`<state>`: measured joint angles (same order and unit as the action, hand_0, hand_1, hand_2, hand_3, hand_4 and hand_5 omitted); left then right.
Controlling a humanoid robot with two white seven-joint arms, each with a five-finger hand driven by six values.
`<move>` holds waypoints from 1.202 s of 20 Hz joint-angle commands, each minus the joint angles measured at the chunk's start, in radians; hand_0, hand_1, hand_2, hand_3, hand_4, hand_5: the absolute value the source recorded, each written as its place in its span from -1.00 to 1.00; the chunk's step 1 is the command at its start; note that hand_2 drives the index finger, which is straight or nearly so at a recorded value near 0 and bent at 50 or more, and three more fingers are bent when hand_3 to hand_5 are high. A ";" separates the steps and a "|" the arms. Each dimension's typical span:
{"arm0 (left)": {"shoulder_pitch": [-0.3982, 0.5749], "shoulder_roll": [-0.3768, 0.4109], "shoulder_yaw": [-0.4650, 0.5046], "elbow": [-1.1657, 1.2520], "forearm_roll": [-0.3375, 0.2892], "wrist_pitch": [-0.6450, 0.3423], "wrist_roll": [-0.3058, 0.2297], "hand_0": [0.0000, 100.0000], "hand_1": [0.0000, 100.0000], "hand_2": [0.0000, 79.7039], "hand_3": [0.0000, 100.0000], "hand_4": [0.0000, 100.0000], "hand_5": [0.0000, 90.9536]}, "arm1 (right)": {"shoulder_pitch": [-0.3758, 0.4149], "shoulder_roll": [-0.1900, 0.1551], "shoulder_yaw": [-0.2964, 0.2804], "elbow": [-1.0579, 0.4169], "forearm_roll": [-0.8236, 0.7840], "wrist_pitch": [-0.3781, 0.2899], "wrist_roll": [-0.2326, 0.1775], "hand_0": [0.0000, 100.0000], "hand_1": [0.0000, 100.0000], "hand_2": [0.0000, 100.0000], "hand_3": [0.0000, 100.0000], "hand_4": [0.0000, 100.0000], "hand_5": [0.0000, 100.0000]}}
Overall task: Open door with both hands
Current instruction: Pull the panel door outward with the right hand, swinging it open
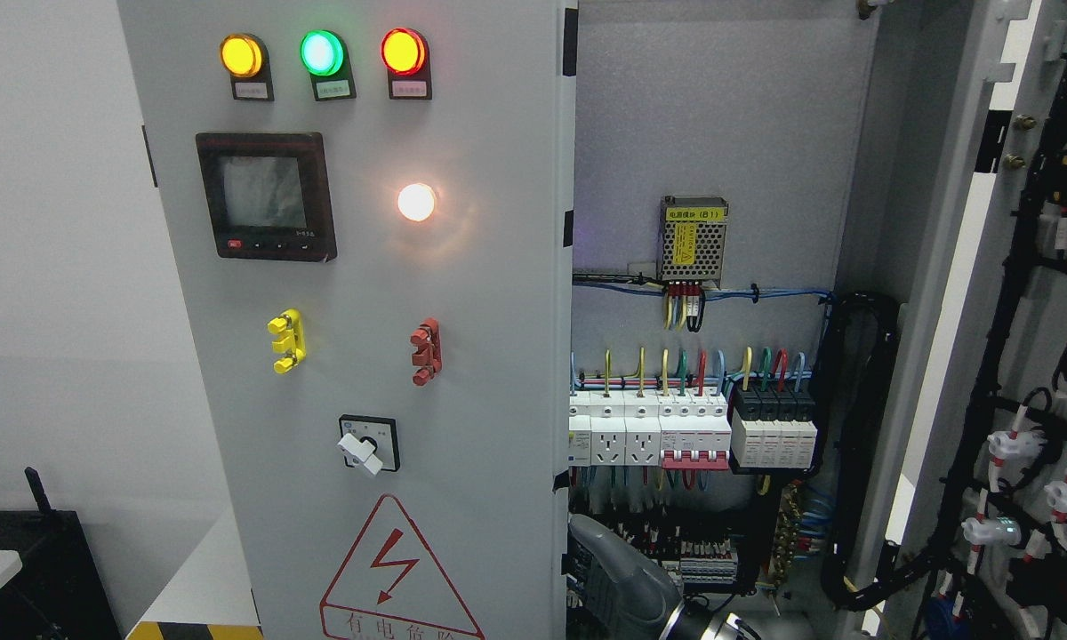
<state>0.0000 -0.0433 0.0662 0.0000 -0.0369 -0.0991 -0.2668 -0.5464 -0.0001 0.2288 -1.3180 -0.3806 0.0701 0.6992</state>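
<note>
Grey steel filled my view: the left door [365,356] of the cabinet stood partly open in front of me, while the right door [1022,356] hung swung wide at the picture's right edge, its inner face strung with black cable looms [1022,267] and white connectors.

On the left door three pilot lamps glowed along the top, amber [242,55], green [322,52] and red [404,51], and a white lamp [416,202] burned lower down, just right of the dark meter screen [266,196]. Under those sat a yellow handle [286,341] and a red handle [426,352], then a white rotary switch [369,444], then the red lightning warning triangle [397,573].

Through the opening I could see the back panel with a perforated power supply [693,238] and, below it, a row of white breakers [649,431] fed by coloured wires.

One hand [627,582] of mine showed at the bottom edge, grey and dark, just right of the left door's edge and down in front of the lower terminals. I couldn't tell which arm it belonged to, nor whether it was apart or closed; it didn't appear to be clamped on anything I could make out.
</note>
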 commanded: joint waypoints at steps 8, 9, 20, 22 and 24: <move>0.002 -0.001 0.000 -0.009 0.000 -0.001 0.000 -1.00 -1.00 -1.00 -1.00 -1.00 -1.00 | 0.005 0.023 0.004 -0.024 -0.043 -0.004 0.077 -0.23 -1.00 -1.00 -1.00 -1.00 -1.00; 0.002 0.000 0.000 -0.009 -0.001 -0.001 0.000 -1.00 -1.00 -1.00 -1.00 -1.00 -1.00 | 0.005 0.023 0.004 -0.024 -0.043 -0.004 0.079 -0.23 -1.00 -1.00 -1.00 -1.00 -1.00; 0.002 0.000 0.000 -0.009 0.000 -0.001 0.000 -1.00 -1.00 -1.00 -1.00 -1.00 -1.00 | 0.020 0.023 0.037 -0.058 -0.073 -0.003 0.138 -0.23 -1.00 -1.00 -1.00 -1.00 -1.00; 0.002 0.000 0.000 -0.009 0.000 -0.001 0.000 -1.00 -1.00 -1.00 -1.00 -1.00 -1.00 | 0.028 0.022 0.047 -0.066 -0.087 -0.001 0.138 -0.23 -1.00 -1.00 -1.00 -1.00 -1.00; 0.002 0.000 0.000 -0.009 0.000 -0.001 0.000 -1.00 -1.00 -1.00 -1.00 -1.00 -1.00 | 0.028 0.022 0.050 -0.069 -0.092 -0.001 0.138 -0.23 -1.00 -1.00 -1.00 -1.00 -1.00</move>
<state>0.0000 -0.0433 0.0665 0.0000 -0.0370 -0.1000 -0.2667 -0.5266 0.0000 0.2500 -1.3580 -0.4502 0.0659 0.8371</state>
